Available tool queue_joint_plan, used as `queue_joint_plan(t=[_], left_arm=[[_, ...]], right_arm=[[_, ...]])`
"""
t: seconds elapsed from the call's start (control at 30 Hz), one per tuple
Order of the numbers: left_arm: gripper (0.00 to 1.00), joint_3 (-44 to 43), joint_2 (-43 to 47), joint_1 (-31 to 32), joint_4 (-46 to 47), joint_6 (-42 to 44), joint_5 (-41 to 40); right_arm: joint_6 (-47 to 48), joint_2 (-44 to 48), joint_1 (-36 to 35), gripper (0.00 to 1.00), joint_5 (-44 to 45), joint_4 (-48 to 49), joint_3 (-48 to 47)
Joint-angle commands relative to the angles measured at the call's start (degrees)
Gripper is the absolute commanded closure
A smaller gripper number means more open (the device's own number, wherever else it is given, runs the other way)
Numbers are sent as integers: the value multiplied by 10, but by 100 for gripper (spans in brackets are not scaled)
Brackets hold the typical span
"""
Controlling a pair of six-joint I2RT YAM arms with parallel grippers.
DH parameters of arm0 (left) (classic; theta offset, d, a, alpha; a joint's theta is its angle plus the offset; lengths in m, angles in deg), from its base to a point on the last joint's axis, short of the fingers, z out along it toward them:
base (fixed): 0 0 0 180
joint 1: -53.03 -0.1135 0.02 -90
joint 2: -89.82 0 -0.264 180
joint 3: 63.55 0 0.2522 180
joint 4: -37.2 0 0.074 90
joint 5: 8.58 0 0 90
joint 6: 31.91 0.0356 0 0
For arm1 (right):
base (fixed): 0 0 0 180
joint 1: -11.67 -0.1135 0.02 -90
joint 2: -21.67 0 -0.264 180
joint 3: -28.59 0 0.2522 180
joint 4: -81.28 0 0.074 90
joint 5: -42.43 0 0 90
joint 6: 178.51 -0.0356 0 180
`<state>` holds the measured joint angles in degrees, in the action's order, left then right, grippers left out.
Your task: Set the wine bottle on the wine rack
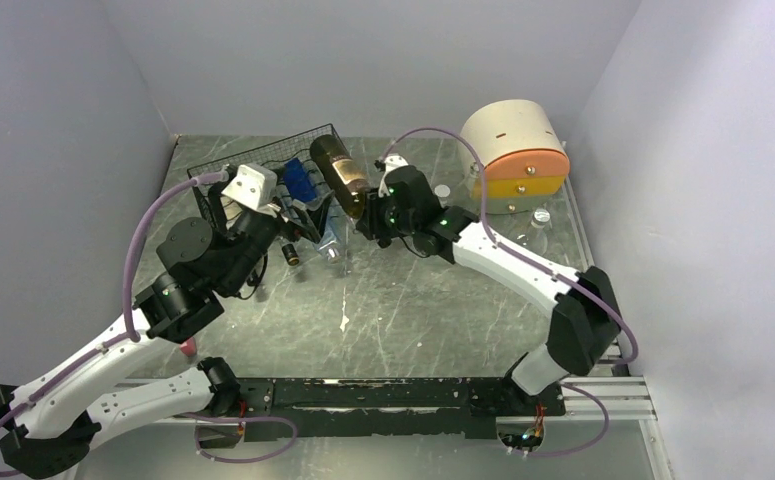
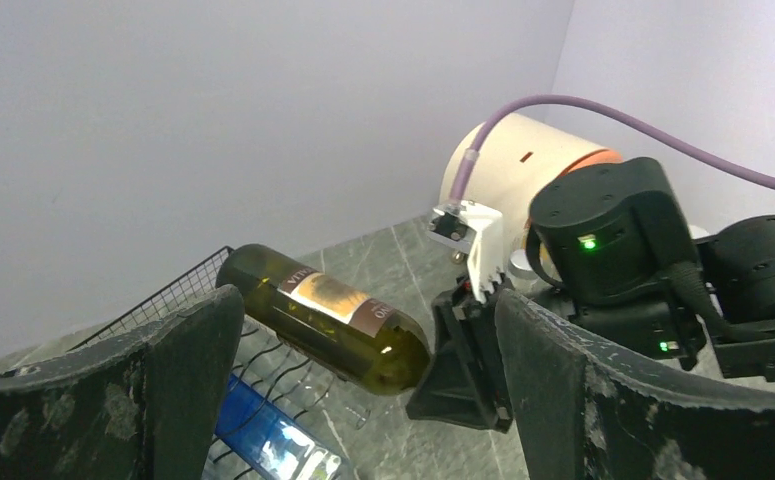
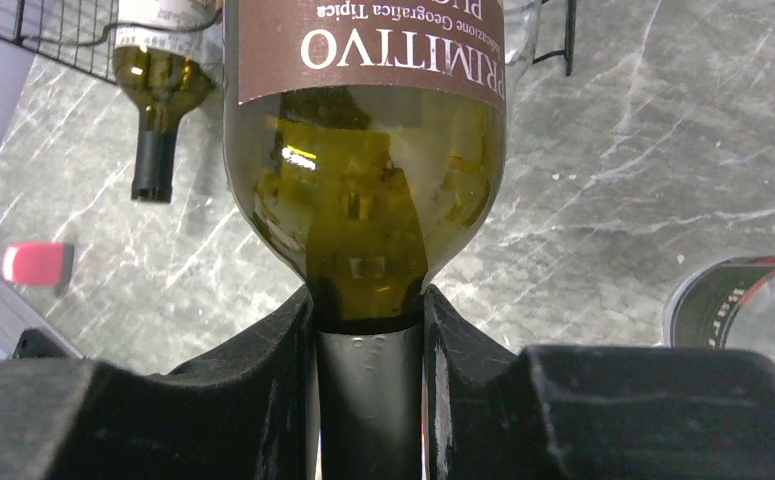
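**Wine bottle (image 3: 363, 180) carried to the wine rack (image 2: 185, 288)**
The right hand (image 3: 368, 330) is clamped on the neck, with the bottle's base held aloft at the rack's right end. The left hand (image 2: 363, 330) gapes empty alongside. The next move probably calls for lowering the body into a free wire cradle, then letting go.

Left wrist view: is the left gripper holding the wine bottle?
No, the left gripper stands open, and the wine bottle lies beyond it.
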<state>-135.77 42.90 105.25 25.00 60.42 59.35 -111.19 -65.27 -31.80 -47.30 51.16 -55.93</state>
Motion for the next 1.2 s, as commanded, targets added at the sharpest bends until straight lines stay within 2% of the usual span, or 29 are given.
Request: queue_joint_plan(t=[0.0, 0.53, 0.73, 0.87, 1.07, 1.17], left_arm=[[1, -3, 5, 1, -10, 2, -15], [1, -2, 2, 1, -11, 3, -26], [1, -2, 0, 1, -15, 3, -29], [1, 1, 2, 1, -13, 5, -20], [1, 5, 10, 1, -13, 1, -14], [1, 3, 8, 1, -17, -1, -16]], right_arm=[[-20, -18, -2, 100, 55, 120, -62], [-13, -166, -2, 100, 73, 117, -180], [-14, -200, -2, 89, 75, 111, -203], [-6, -234, -1, 89, 85, 60, -248], [1, -257, -2, 88, 90, 52, -264], [3, -264, -1, 85, 92, 45, -269]])
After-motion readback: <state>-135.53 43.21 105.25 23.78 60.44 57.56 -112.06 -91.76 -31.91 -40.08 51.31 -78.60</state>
